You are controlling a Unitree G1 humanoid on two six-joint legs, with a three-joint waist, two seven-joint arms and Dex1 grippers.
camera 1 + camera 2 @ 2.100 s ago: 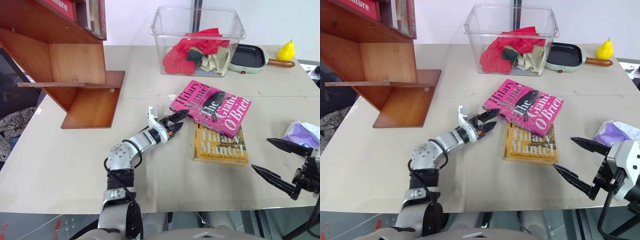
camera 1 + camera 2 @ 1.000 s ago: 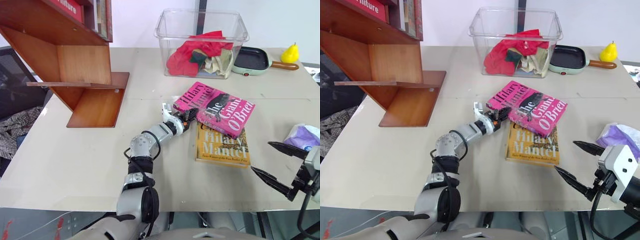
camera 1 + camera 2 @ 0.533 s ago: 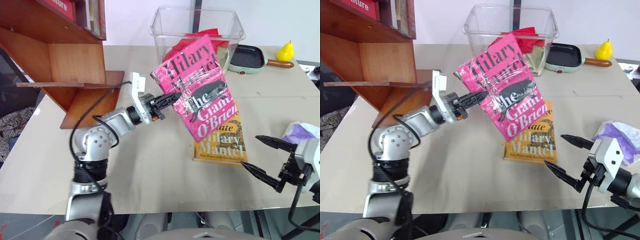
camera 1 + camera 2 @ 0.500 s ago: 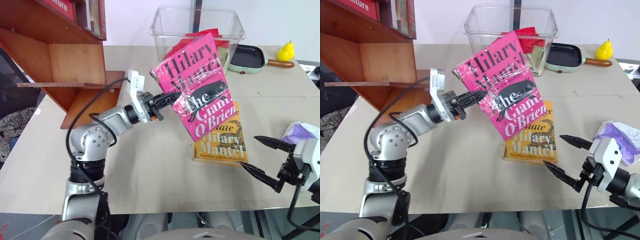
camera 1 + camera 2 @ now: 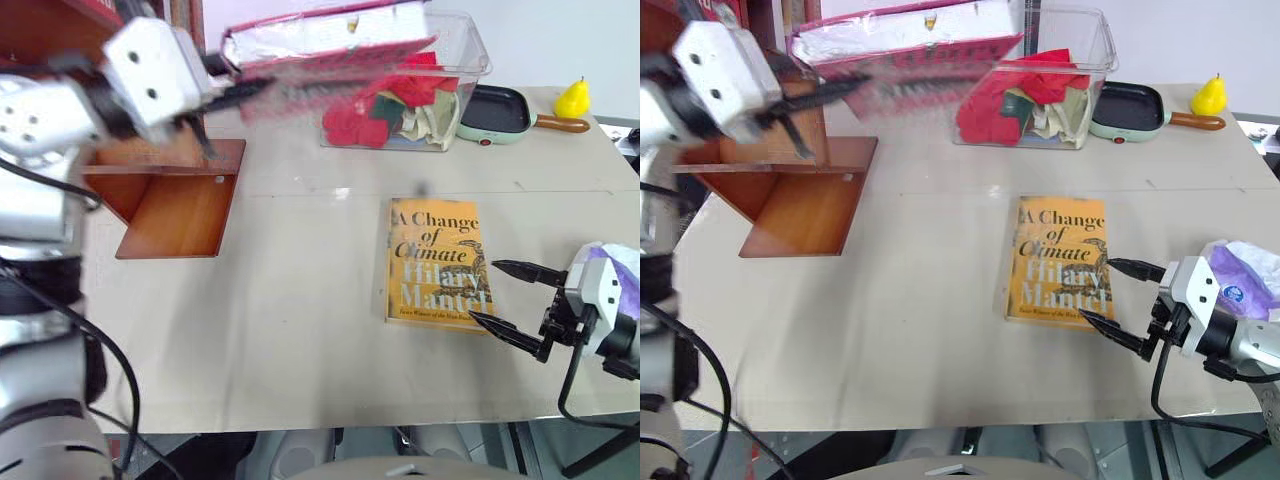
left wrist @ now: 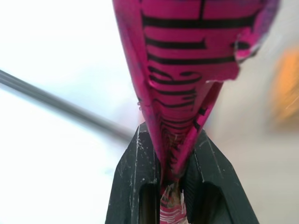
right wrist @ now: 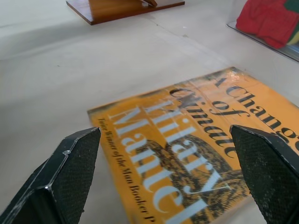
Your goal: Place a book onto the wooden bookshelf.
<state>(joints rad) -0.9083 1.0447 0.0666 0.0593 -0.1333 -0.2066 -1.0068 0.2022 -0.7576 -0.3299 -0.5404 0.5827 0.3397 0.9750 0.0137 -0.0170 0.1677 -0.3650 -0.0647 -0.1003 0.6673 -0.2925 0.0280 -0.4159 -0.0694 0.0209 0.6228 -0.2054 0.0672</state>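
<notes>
Lifted off yellow book [image 5: 437, 262]: one pink book [image 5: 330, 30], clamped in left end effector [image 5: 235, 90]; right end effector [image 5: 512, 297] spread apart.

Left pincer [image 6: 174, 175] clamped on pink book [image 6: 187, 60] edge, black lettering visible, background blurred.

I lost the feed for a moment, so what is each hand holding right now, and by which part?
The left hand grips the pink book by one edge, up in the air. The right hand is open and holds nothing.
</notes>
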